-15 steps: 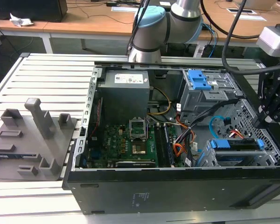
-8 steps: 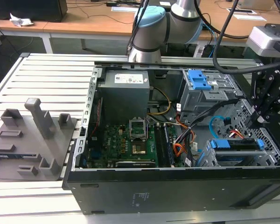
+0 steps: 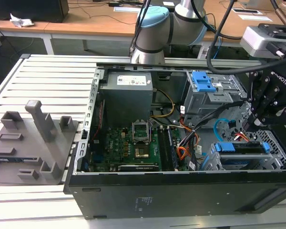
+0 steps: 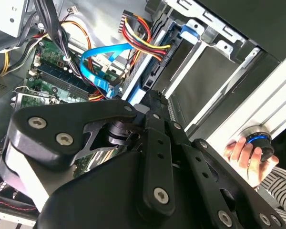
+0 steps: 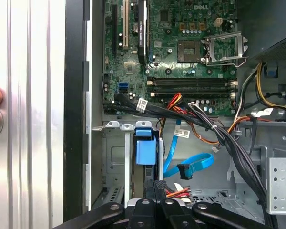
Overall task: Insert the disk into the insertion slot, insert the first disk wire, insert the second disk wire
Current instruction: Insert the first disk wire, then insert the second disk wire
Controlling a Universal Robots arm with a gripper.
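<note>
Disk [image 3: 243, 148] in blue carrier: seated in the insertion slot [image 3: 212, 164], the grey perforated cage in a corner of the open computer case [image 3: 133, 191]. Second disk wire [image 5: 200, 162]: light-blue loop, its dark plug apart from the disk. Gripper [image 5: 154, 186]: at the disk's end, jaws drawn together beside the orange-and-black wire bundle [image 5: 177, 192]; whether they pinch its plug cannot be told.

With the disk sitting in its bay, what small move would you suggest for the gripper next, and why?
Probably ease the gripper toward the second disk wire: its dark plug lies loose beside the disk, not yet connected, and the gripper hovers close by.
</note>
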